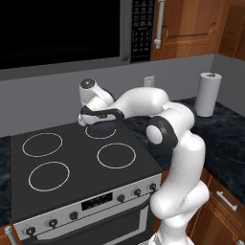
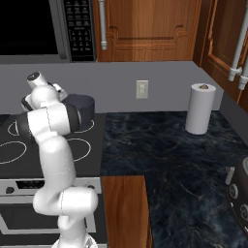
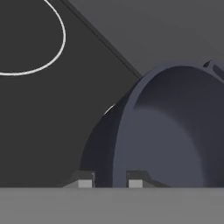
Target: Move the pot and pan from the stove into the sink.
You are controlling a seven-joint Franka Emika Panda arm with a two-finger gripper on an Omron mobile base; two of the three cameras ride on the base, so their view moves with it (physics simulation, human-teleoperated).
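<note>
In the hand view we see the hand (image 3: pixel 110 180) with its two light grey finger tips drawn close together astride the rim wall of the deep round dark grey pot (image 3: pixel 175 135): one tip lies outside the wall, the other inside the bowl, so the hand is closed on the pot's rim. The pot stands directly under and ahead of the hand, on the black glass stove (image 1: pixel 72 162) with white burner rings, over the rear burner ring (image 1: pixel 101 132) on the arm's side. In the right base view the pot (image 2: pixel 83 107) shows just beyond the white arm, its wall upright. The other three rings lie bare, away from the hand across the cooktop. Beyond the hand rises the grey back wall with a white wall outlet (image 2: pixel 142 89). Well apart from the hand, farther along the dark marbled countertop (image 2: pixel 169 155), stands an upright white paper-towel roll (image 2: pixel 200 109). Above the hand hang a black microwave (image 1: pixel 62 28) and brown wooden cabinets (image 2: pixel 145 29).
</note>
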